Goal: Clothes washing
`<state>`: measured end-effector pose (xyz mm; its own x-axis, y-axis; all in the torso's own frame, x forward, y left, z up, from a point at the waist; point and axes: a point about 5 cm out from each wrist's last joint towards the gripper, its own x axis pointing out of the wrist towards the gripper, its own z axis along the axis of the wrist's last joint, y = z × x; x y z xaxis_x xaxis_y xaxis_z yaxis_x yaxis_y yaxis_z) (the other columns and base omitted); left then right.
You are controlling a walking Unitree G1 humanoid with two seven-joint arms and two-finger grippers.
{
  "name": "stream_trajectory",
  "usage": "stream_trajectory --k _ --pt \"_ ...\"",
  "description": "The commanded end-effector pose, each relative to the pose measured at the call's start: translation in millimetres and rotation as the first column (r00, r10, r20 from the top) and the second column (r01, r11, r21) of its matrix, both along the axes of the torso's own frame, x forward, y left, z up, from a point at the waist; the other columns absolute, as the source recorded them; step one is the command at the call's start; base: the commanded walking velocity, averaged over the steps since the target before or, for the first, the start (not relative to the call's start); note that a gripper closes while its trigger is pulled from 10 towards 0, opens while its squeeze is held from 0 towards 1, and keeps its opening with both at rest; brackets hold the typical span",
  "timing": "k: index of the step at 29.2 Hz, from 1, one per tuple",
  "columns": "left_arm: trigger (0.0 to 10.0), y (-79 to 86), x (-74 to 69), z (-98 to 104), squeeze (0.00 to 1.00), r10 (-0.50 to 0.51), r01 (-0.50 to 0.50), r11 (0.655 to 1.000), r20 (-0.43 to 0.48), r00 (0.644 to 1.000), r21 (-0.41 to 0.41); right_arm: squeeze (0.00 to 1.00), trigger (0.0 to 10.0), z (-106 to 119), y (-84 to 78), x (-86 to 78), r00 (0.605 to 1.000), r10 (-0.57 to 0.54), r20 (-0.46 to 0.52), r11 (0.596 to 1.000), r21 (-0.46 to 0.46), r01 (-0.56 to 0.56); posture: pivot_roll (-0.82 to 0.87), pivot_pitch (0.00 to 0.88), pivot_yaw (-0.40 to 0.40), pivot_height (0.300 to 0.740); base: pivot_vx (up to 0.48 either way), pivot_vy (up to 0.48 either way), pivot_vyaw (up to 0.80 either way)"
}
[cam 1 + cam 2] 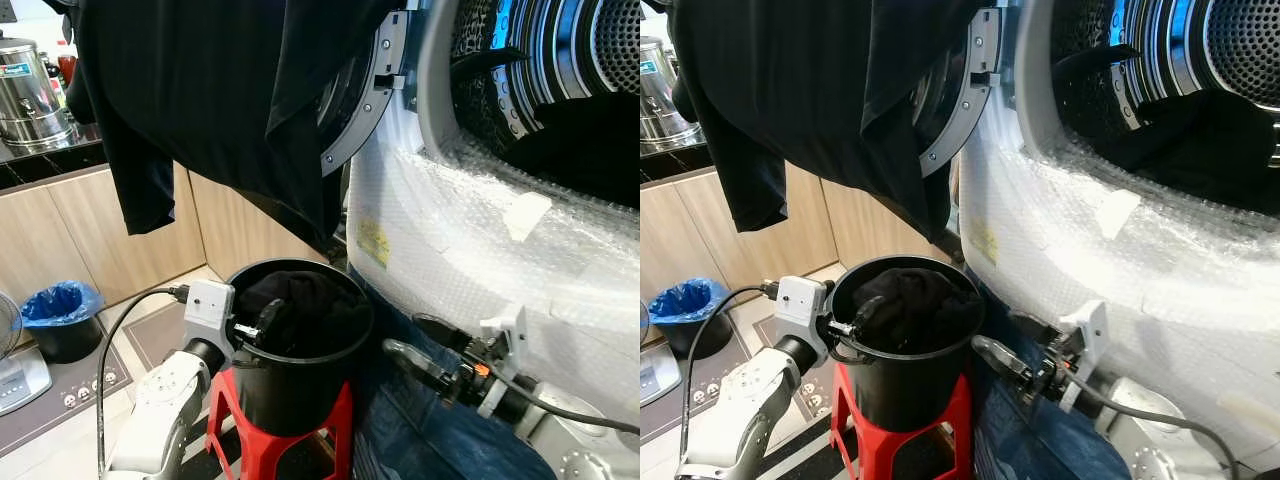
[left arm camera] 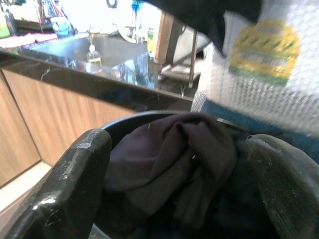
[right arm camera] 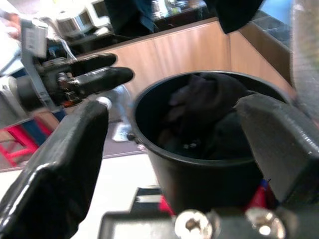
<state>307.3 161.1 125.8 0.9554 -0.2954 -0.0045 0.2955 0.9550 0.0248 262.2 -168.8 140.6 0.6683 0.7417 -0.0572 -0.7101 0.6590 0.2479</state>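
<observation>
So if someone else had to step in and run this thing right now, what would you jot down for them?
Left gripper: open, at the near rim of the black bucket, fingers pointing at the dark clothes inside, holding nothing.
Right gripper: open, empty, to the right of the bucket, in front of the washer.
Bucket stands on a red stool, below the washer's open door. A black garment hangs across the top of the head view.
Done: some dark laundry seems to be in the drum already.
Left: lift the clothes from the bucket into the drum, then shut the door.
</observation>
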Motion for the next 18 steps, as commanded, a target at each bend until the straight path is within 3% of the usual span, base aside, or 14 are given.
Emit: stream_trajectory --k 1,11,16,18 --pt "10.0 2.5 5.7 1 0.00 -0.006 0.006 1.000 0.010 1.000 0.005 0.00 10.0 4 2.5 2.9 1.000 -0.013 0.028 1.000 -0.023 0.013 -0.04 0.000 -0.025 0.740 0.000 0.000 0.00" --pt "10.0 7.2 36.7 2 0.00 0.006 -0.006 1.000 -0.001 1.000 -0.015 0.00 10.0 17 8.2 -8.1 0.998 0.011 0.069 1.000 -0.025 -0.009 -0.07 0.000 -0.027 0.740 0.000 0.000 0.00" --pt "10.0 7.4 44.3 3 0.00 0.001 -0.001 1.000 -0.005 1.000 -0.012 0.00 10.0 24 5.7 -16.7 0.997 -0.015 0.076 1.000 -0.015 0.016 -0.09 0.003 -0.027 0.740 0.000 0.000 0.00" --pt "10.0 7.4 47.2 4 0.00 -0.008 0.008 1.000 -0.007 1.000 -0.012 0.00 10.0 31 4.4 -24.6 0.996 -0.028 0.079 1.000 -0.008 0.028 -0.10 0.043 -0.029 0.740 0.000 0.000 0.00"
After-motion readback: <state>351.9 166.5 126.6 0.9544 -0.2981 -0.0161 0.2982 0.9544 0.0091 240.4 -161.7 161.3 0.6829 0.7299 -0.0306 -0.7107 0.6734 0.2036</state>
